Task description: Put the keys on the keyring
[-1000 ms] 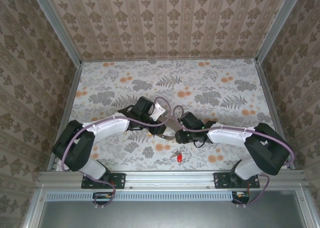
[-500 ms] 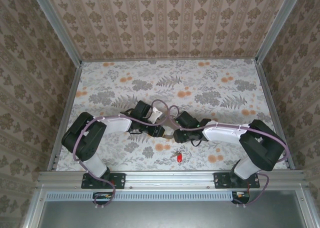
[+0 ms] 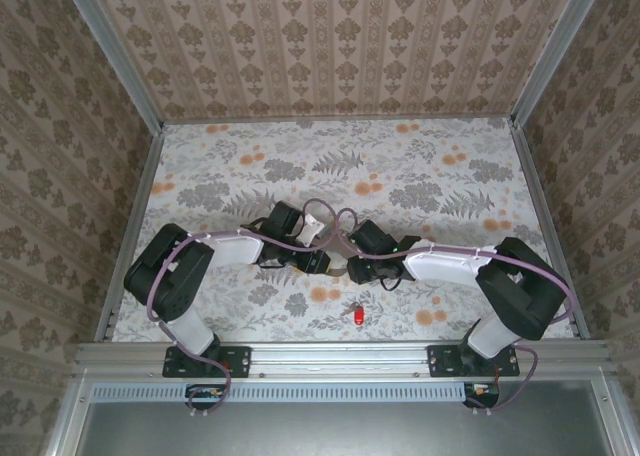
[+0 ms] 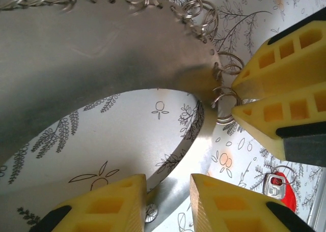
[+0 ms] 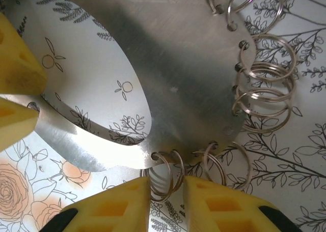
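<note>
Left pincer [image 4: 168,189] is closed on the lower edge of the keyring [image 4: 102,54], a curved brushed-metal band with wire rings threaded through holes along one edge. I have the band held up off the floral-patterned surface [image 3: 420,166].

Right pincer [image 5: 167,186] is still part open at the small silver split rings [image 5: 164,172] at the band's edge, not yet gripping one.

The small red-headed key [image 4: 284,195], with its own little wire loop, lies flat on the surface toward the near edge, close to the right pincer but apart from it, untouched.

My read: early stage. The band is secured but no ring is pinched yet. No key looks threaded on the stretch of band I can see. All the threading is left to do, starting with fetching the red key.
</note>
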You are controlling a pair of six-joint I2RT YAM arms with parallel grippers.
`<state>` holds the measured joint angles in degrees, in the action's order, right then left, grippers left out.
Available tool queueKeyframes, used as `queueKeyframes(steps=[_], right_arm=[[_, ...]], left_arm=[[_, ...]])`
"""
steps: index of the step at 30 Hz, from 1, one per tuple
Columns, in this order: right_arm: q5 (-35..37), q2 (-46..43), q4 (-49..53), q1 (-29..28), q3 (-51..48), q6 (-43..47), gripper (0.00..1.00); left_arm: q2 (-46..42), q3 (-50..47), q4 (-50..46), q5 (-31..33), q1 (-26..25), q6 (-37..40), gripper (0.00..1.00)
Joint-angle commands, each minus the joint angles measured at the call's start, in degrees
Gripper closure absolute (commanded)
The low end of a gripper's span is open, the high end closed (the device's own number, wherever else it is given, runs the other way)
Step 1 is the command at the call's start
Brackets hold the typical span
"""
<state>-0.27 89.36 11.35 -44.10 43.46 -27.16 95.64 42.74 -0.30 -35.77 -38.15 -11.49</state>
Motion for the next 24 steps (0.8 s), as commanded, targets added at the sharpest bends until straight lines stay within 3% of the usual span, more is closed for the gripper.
queueKeyframes(steps=[1,11,24], right_arm=[[-0.56,-1.44,-2.09,1.10,0.48,-0.19,0.73],[-5.92,2.39,-6.48,2.88,0.05,-1.25,0.71],[-4.37,2.00,-3.46,3.23,0.12,-0.22,0.81]], left_arm=[[0.61,-0.93,1.06,-2.44,0.28,-0.99,0.71],[-0.01,-1.33,1.34,-2.55,0.31,-1.19,0.71],[-0.66,-1.65,1.70,-2.64,0.18,-1.71,0.71]])
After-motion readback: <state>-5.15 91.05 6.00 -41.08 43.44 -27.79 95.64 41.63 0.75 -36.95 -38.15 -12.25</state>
